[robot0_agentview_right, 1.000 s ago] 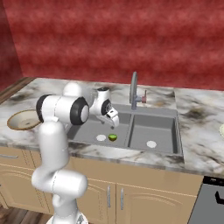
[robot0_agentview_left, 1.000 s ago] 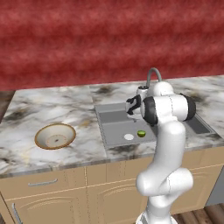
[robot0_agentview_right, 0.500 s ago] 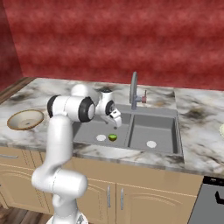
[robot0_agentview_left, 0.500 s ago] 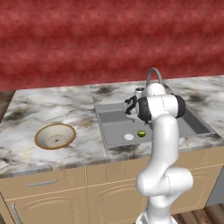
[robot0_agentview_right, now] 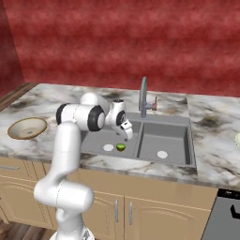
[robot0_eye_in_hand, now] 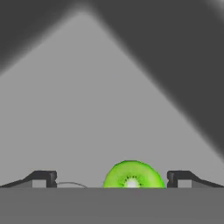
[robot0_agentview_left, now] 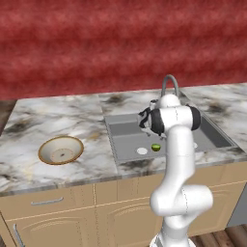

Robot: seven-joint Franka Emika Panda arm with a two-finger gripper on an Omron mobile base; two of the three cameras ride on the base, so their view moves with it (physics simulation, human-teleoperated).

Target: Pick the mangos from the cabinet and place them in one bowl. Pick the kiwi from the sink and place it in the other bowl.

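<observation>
The kiwi (robot0_agentview_left: 155,147) (robot0_agentview_right: 121,147), a tiny bright-green round fruit, lies on the floor of the left basin of the grey sink (robot0_agentview_left: 112,141) (robot0_agentview_right: 193,149), beside a white drain (robot0_agentview_right: 108,147). My gripper (robot0_agentview_left: 144,126) (robot0_agentview_right: 126,135) hangs open just above it, pointing down into that basin. In the hand view the kiwi (robot0_eye_in_hand: 132,175) sits low between the spread fingertips (robot0_eye_in_hand: 43,178), nearer the right one, with my gripper (robot0_eye_in_hand: 111,179) touching nothing. The brown-rimmed shallow bowl (robot0_agentview_left: 61,149) (robot0_agentview_right: 26,128) rests on the counter left of the sink. The mangos are out of view.
A tall curved steel faucet (robot0_agentview_left: 169,85) (robot0_agentview_right: 143,96) rises behind the sink, close to my hand. The marble counter (robot0_agentview_left: 58,120) runs both ways. A sliver of a pale cream bowl (robot0_agentview_right: 237,139) peeks in at the far right. Tan cabinet doors (robot0_agentview_right: 154,211) line the front.
The arm has reached farther over the left basin and the hand has sunk a little toward the kiwi. The jaws stayed open; the kiwi has not moved.
</observation>
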